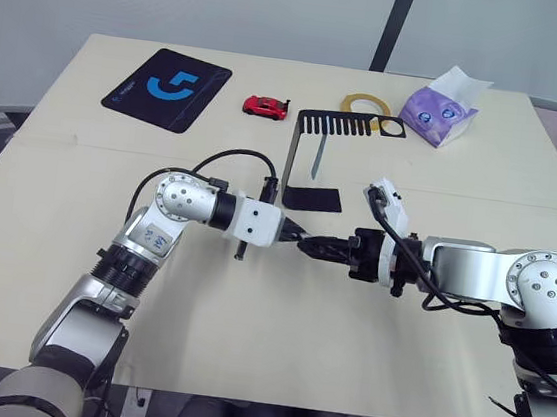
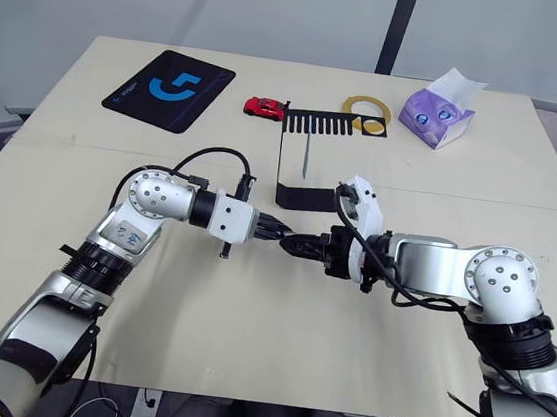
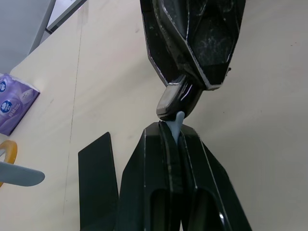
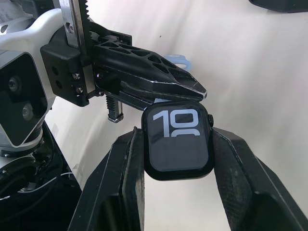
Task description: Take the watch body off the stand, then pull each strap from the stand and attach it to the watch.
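Both forearms were held level over table [image 1: 243, 345], bent inward at elbows, tips met mid-table. Watch body [image 4: 179, 141] was clamped between fingers of right gripper [image 1: 332, 247], screen lit. Strap [image 3: 178, 123] was pinched in left gripper [image 1: 295, 237], end set against watch body. Stand [image 1: 316, 158] was seen beyond, second strap [image 1: 318, 160] hung from comb arm.

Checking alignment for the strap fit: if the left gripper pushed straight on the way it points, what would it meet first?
The left gripper, shut on a strap, points at the watch body held in the right gripper. The strap's tip would meet the watch's edge first; they look nearly touching.
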Controlling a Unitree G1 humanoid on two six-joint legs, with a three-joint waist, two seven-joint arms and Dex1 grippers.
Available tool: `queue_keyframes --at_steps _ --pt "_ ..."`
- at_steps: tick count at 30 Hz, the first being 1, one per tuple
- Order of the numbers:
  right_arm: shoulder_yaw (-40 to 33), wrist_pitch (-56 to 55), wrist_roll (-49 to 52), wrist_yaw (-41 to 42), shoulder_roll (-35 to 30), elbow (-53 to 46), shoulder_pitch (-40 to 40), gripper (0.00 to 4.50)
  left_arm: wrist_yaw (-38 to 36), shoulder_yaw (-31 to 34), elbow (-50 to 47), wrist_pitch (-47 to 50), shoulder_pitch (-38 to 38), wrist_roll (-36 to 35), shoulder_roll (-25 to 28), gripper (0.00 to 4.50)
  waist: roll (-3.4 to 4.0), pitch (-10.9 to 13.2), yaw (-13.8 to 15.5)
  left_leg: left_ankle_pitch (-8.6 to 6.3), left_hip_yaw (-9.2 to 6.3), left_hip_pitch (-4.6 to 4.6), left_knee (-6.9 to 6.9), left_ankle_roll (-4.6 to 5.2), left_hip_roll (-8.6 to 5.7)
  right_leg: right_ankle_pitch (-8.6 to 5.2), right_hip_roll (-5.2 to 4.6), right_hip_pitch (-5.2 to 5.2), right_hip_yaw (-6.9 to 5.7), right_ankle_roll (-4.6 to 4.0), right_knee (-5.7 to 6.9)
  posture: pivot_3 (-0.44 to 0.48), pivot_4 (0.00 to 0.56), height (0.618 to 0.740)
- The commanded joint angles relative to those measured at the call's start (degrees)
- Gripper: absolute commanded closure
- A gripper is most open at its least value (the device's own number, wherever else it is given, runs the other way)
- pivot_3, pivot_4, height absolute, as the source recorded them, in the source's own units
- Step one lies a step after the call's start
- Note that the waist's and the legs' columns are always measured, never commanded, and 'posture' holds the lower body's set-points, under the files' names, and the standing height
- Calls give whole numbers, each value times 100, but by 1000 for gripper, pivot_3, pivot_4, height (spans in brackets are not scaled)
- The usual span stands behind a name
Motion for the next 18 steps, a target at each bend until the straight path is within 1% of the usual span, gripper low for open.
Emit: queue_keyframes --at_steps 1,3,5,6,7,8,9,10,11,14,15,18 --pt "-80 -93 172 51 -22 -248 -98 2494 17 -8 -197 -34 -162 -65 -63 4500 0 0 0 0 0 0 0 0 0 0 0 0 0 0 0 0 150 738" --pt "-101 -86 116 62 -43 -254 -97 2494 -85 45 -292 264 -133 -197 -15 4500 0 0 0 0 0 0 0 0 0 0 0 0 0 0 0 0 150 738" --pt "-139 -89 83 77 -70 -265 -110 2613 -136 127 -380 450 -114 -318 41 3712 0 0 0 0 0 0 0 0 0 0 0 0 0 0 0 0 150 738" --pt "-163 -83 59 97 -92 -280 -121 2613 -192 160 -432 502 -97 -377 92 3558 0 0 0 0 0 0 0 0 0 0 0 0 0 0 0 0 150 738" --pt "-194 -60 -6 150 -125 -312 -135 2613 -251 203 -509 597 -69 -439 158 3201 0 0 -1 0 0 0 0 0 0 0 0 0 0 0 0 0 150 738" --pt "-221 -31 -71 205 -164 -350 -142 2613 -302 250 -594 707 -38 -504 223 2746 0 0 -3 0 0 0 0 0 0 0 0 0 0 0 0 0 150 738" --pt "-240 -4 -134 258 -202 -388 -145 2613 -352 286 -677 819 -9 -571 284 2494 0 0 -5 0 -1 -1 0 0 1 0 0 0 -1 0 -2 0 150 738" --pt "-268 27 -228 345 -256 -445 -139 2613 -453 324 -782 951 36 -685 374 2018 0 0 -7 0 -2 -1 0 0 1 0 0 0 -1 0 -1 0 150 738" --pt "-299 46 -333 453 -309 -508 -127 2613 -565 360 -895 1098 84 -811 470 1699 0 0 -8 0 -2 -1 0 0 1 0 0 0 -2 0 -2 0 150 738" --pt "-385 178 -955 1054 -535 -830 -92 2613 -997 463 -1236 1708 229 -1293 744 344 2 1 -13 0 -2 -1 -2 0 2 0 1 -1 -2 0 -4 0 150 738" --pt "-414 199 -1194 1324 -618 -971 -36 2613 -1089 552 -1404 2121 277 -1580 806 106 2 1 -10 0 -3 -2 -2 0 3 0 2 -1 -3 0 -7 0 150 738" --pt "-504 203 -1869 2132 -833 -1363 194 2613 -1274 873 -1890 3375 306 -2531 912 106 2 1 7 -1 -6 -5 -1 1 3 0 2 -1 -3 0 -9 0 150 738"
